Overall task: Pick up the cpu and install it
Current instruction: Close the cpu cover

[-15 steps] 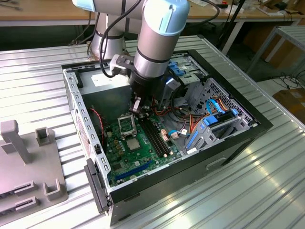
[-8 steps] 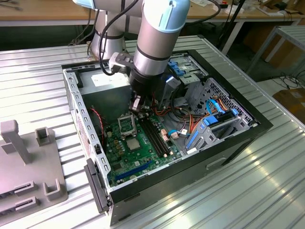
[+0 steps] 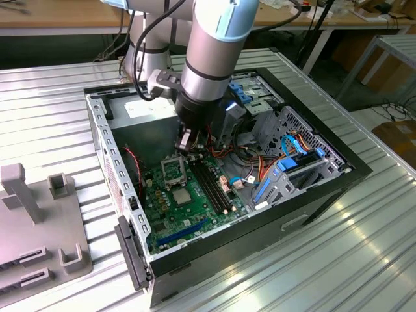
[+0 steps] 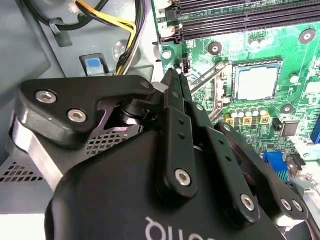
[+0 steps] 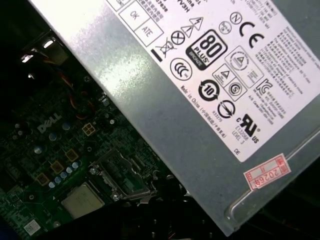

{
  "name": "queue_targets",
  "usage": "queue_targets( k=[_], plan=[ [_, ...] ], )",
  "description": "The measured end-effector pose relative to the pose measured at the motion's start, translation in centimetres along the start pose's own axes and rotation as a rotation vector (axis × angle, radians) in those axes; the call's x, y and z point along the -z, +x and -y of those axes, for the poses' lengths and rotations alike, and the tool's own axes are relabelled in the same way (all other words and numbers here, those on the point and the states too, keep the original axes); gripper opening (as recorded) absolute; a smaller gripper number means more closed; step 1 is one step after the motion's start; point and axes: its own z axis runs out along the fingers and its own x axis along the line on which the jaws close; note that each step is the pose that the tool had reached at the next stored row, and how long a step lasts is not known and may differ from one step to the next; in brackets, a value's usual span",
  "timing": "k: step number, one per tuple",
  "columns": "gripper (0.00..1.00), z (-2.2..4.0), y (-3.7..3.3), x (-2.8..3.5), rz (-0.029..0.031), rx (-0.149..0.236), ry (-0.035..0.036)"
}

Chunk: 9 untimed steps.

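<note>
Hanging low inside the open computer case [image 3: 338, 170], the gripper [image 4: 174, 79] has its two black fingers [image 4: 175, 130] drawn almost together at the tips, as the second wrist view shows. In the exterior view the gripper [image 3: 184, 144] sits just above the green motherboard [image 3: 195, 218], close to the far edge of the board and next to the grey power supply [image 3: 146, 110].

Just below the fingertips in that view lies the processor socket's silver retaining frame, swung open. The first wrist view shows the frame [image 5: 122, 175] open and dark in the middle, right beside the edge of the power supply [image 5: 200, 100].

The cpu [image 3: 181, 197] lies flat in the socket, just beside the frame on the side away from the power supply, its silver top facing up. It is apart from the gripper and untouched. In the first wrist view the cpu [image 5: 82, 200] rests among small capacitors, next to the socket frame.

Long black memory slots [image 3: 211, 185] run alongside both frame and cpu, toward the exterior view's right. Past them, orange and blue cables [image 3: 279, 162] loop among the metal drive bays.

The case rests on a ribbed metal table [image 3: 338, 266]. On the exterior view's left stands a grey plastic fixture [image 3: 39, 221]. Farther back, wooden benches [image 3: 58, 13] line the room.
</note>
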Motion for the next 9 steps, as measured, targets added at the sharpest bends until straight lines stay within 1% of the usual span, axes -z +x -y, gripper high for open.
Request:
queue_targets(
  k=[9],
  plan=[
    [0.15,-0.13,0.09,0.32,-0.0009,0.008,0.0001]
  ],
)
